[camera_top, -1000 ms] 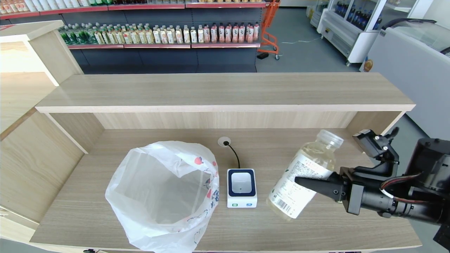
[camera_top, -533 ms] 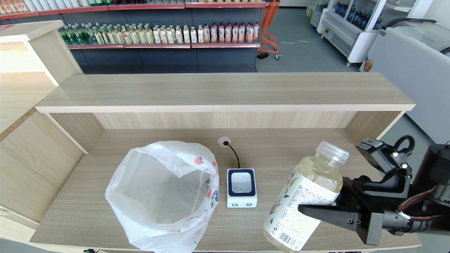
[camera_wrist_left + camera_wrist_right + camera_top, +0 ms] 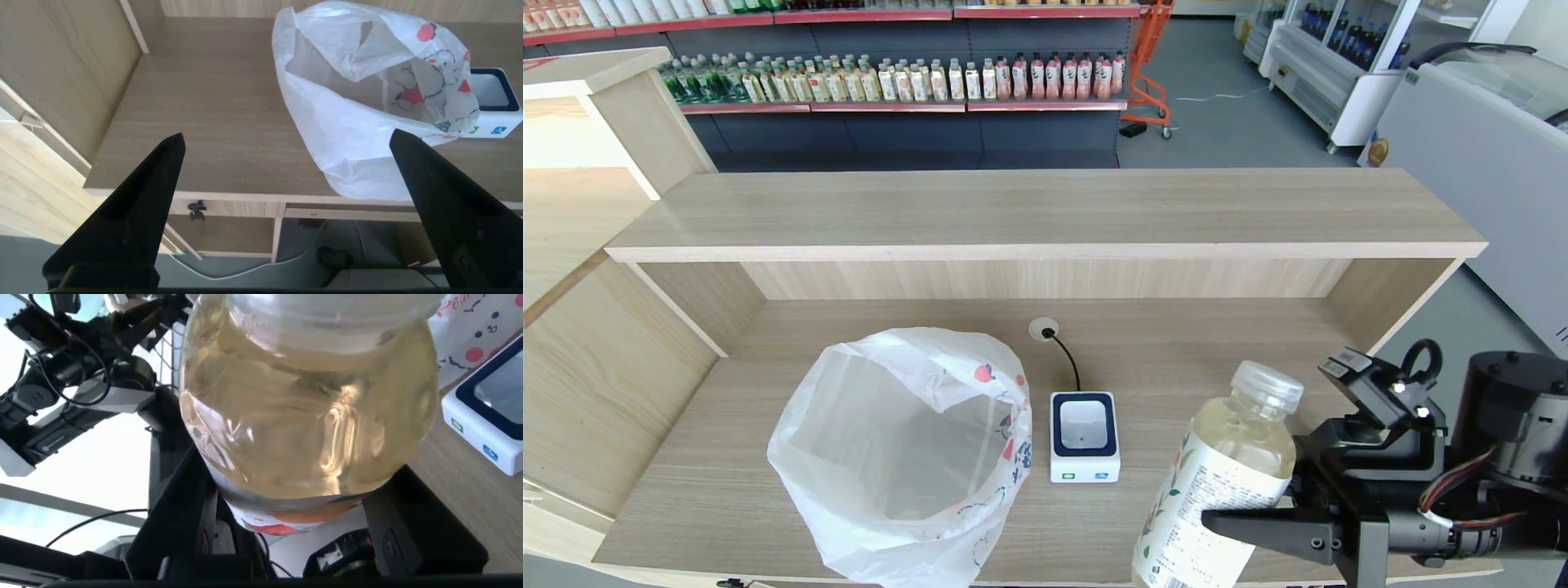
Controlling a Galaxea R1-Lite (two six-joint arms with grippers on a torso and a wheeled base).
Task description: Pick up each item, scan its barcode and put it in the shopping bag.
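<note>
Bottle [image 3: 1230,456] nearer counter's front than before — in right gripper [image 3: 1230,505] (right of scanner [image 3: 1084,437])

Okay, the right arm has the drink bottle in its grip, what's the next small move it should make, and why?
Probably carry the bottle leftward over the barcode scanner, label turned toward its window. The right gripper is shut on the bottle, which hangs tilted at the counter's front right, off to the scanner's side, so scanning seems to come before the open shopping bag.
</note>
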